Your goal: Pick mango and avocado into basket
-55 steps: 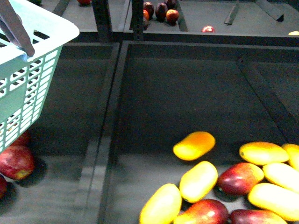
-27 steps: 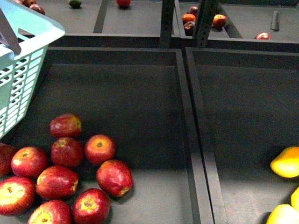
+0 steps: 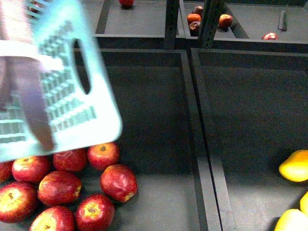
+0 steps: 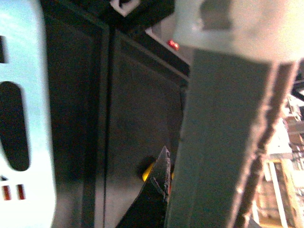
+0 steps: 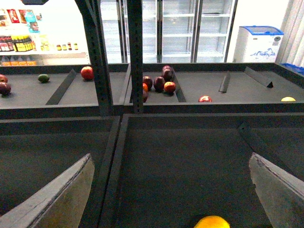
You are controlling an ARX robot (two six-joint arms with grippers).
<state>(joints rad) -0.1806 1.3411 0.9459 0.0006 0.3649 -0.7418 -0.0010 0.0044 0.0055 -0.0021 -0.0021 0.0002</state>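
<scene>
Step judged: approach to mango [image 3: 294, 166], no fruit yet picked. Tilted, blurred basket [image 3: 91, 120] seen upper left of frame over red apples [image 3: 118, 182], its handle [image 4: 223, 142] judged clamped by left gripper [image 4: 178, 166]. Empty right gripper [image 5: 171, 159] spread wide. Mango at right edge, long axis across frame, tapered end leftward. Small avocado [image 5: 43, 78] far upper left, axis unreadable. Next: descent, closure across mango's short axis

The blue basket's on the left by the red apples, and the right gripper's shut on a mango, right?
No. The right wrist view shows the right gripper open and empty, fingers spread, a mango loose below. The basket part is correct.
</scene>
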